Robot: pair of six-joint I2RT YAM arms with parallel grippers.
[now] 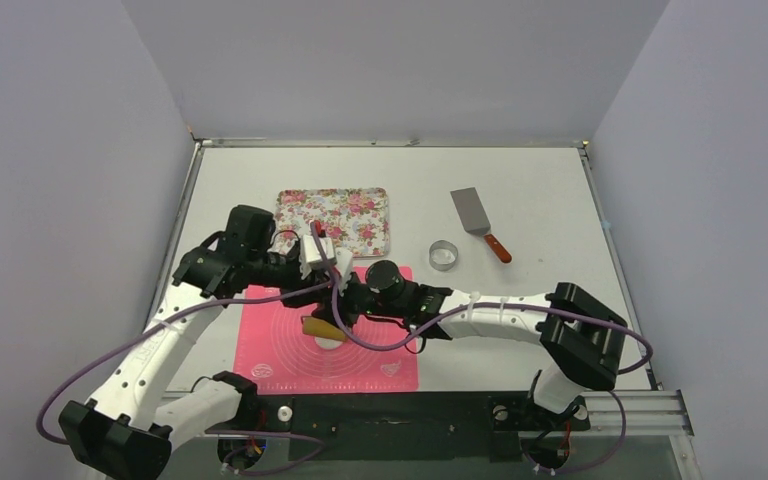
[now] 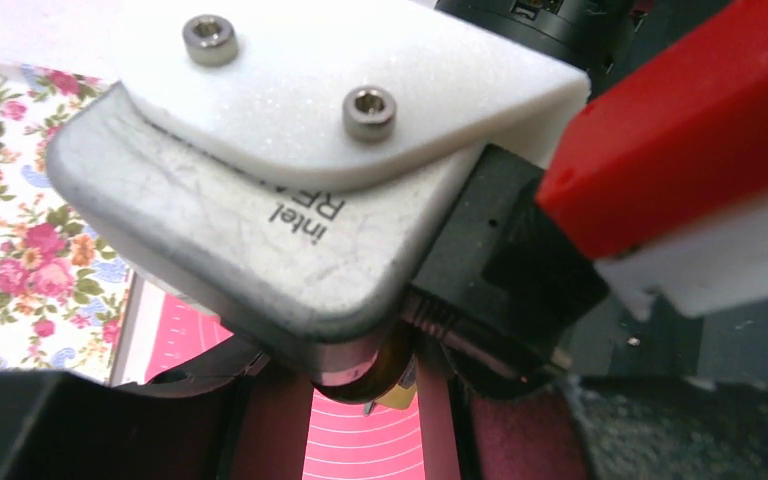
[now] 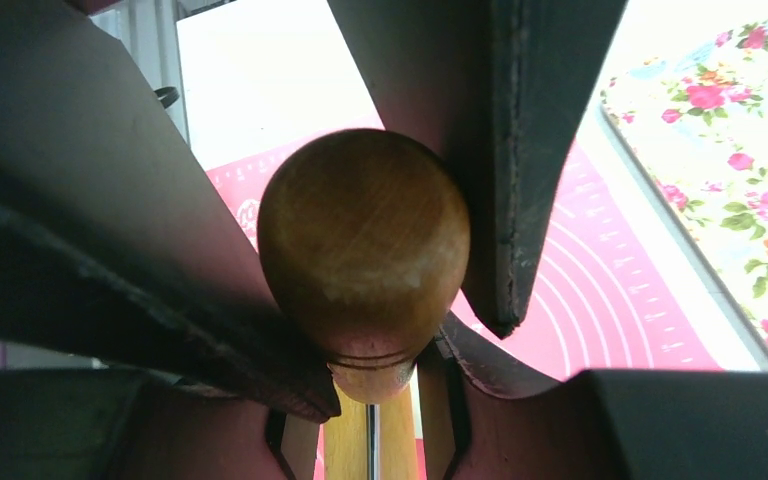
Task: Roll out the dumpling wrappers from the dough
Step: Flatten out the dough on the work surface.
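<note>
Wrapper: white dough on mat, lying under pin; rolling step in hand.
Right gripper is clamped on the pin's wooden knob, a finger against each side. Left gripper is crowded under the right wrist's camera, its fingers mostly hidden, so I cannot tell whether it grips anything. Suggested handling: pin level, light pressure, short strokes from the centre outward, all inside the mat's printed rings. Uneven pressure would likely thin one edge or drag the dough. The arms hide most of the dough, so its outline is unclear. Tray, cutter and spatula lie beyond the mat.
</note>
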